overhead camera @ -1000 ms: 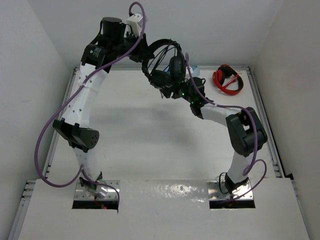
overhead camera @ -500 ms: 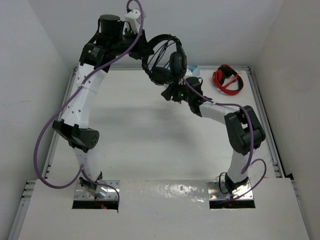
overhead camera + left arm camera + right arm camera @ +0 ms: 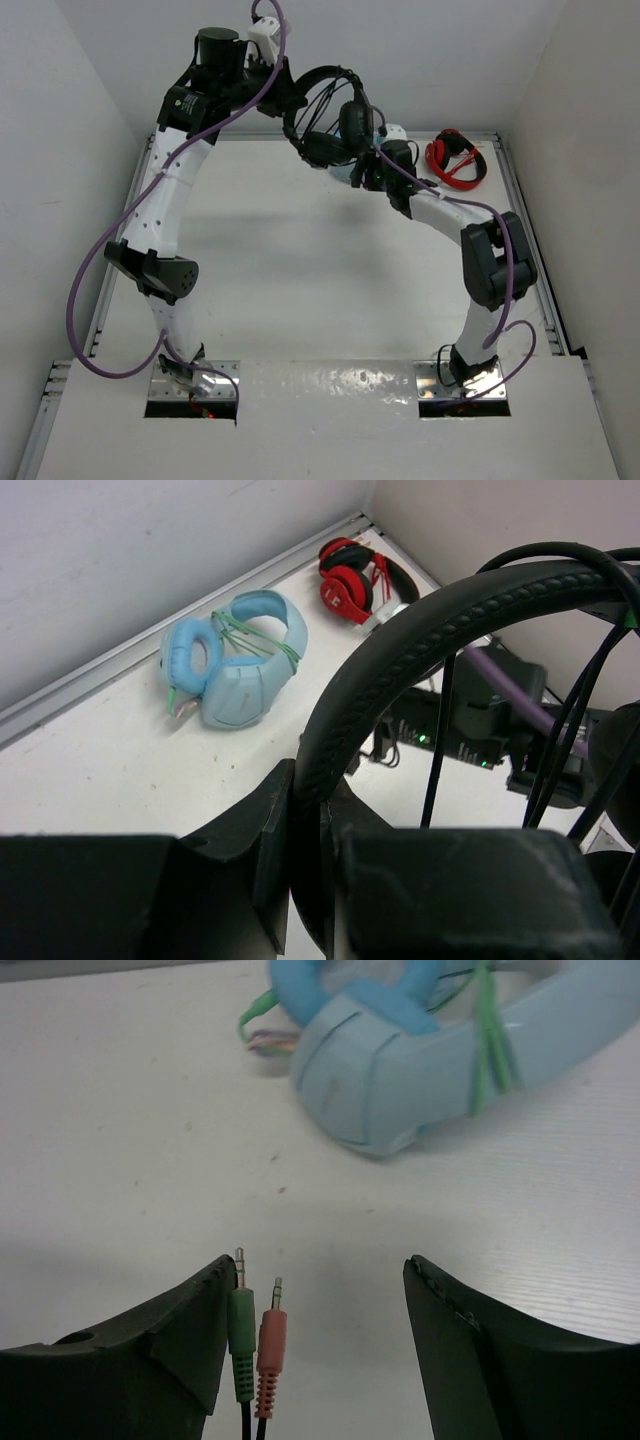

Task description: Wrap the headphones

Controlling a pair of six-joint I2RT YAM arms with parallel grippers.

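At the upper left of the top view, the left arm (image 3: 165,200) rises from its base at the lower left, bends outward and reaches high over the far edge of the table (image 3: 300,270). The left gripper (image 3: 287,103) is clamped on the headband (image 3: 420,630) of the headphones (image 3: 338,125). They hang in the air at upper centre with the earcups (image 3: 355,122) downward and thin cable (image 3: 322,100) strands crossing the band's arch. Just below and to the right of them, the right gripper (image 3: 364,172) has its jaws apart. In its wrist view the green and pink plugs (image 3: 257,1345) stand between the jaws against the left-hand finger, not pinched. The right arm (image 3: 490,260) bends in from the lower right, its forearm stretched up-left.

The step looks like winding the cable's tail. It would go best if the right gripper closed just under the plugs, kept the line taut round the band and stayed clear of the light-blue headphones (image 3: 420,1070) lying just beyond, while the left gripper held steady.
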